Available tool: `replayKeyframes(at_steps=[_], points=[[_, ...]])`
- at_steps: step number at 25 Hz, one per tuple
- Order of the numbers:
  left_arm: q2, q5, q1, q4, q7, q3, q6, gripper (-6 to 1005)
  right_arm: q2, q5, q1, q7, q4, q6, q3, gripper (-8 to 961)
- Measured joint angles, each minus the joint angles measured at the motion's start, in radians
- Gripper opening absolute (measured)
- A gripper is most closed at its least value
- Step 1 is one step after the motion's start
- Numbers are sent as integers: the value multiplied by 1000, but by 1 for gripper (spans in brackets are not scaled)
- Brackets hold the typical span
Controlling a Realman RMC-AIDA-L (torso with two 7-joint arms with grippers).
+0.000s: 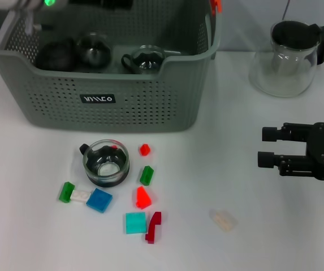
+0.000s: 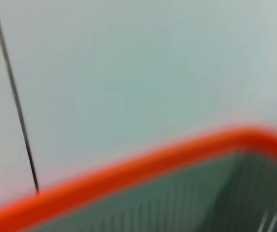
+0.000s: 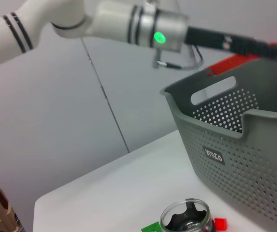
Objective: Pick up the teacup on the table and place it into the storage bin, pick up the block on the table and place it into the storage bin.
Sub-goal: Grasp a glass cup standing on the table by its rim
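Left arm up over the storage bin (image 1: 116, 101), grip hidden, can't tell. Teacup (image 1: 106, 163) waiting just before the bin, blocks beside. Right gripper (image 1: 268, 148) parked well right, fingers spread, empty.

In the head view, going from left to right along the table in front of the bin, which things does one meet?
Green block → blue block → teal block → dark red block → pale clear piece → right gripper, hanging above the table.
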Motion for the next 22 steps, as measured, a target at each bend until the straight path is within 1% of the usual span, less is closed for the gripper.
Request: replayKeyframes(at_steps=[1, 3, 5, 7, 9, 10, 11, 13, 15, 18, 22], points=[[-2, -18, 9, 32, 0, -8, 25, 666, 0, 0, 0, -1, -1, 1, 1, 754], [-8, -93, 49, 140, 9, -26, 113, 743, -1, 0, 0, -1, -4, 1, 2, 754], [-11, -224, 111, 266, 55, -36, 240, 821, -1, 0, 0, -1, -5, 2, 2, 754], [-16, -338, 164, 348, 127, -38, 349, 834, -2, 0, 0, 0, -3, 1, 2, 754], [-35, -493, 252, 435, 258, -49, 509, 840, -4, 0, -2, 2, -1, 1, 2, 755], [-46, -532, 281, 457, 301, -58, 560, 840, -5, 0, -4, 4, -1, 1, 4, 755], [-61, -576, 320, 485, 355, -67, 624, 841, -6, 0, -6, 5, -1, 1, 6, 755], [-92, -600, 389, 543, 443, -72, 741, 841, -6, 0, -9, 5, 0, 1, 15, 755], [-105, -575, 439, 582, 478, -56, 813, 842, -3, 0, -9, 7, 1, 1, 23, 755], [-113, -525, 505, 604, 507, -13, 893, 843, 1, 0, -9, 8, 1, 1, 30, 755], [-116, -459, 546, 601, 526, 9, 947, 843, 9, 0, -8, 12, 2, 1, 36, 755]])
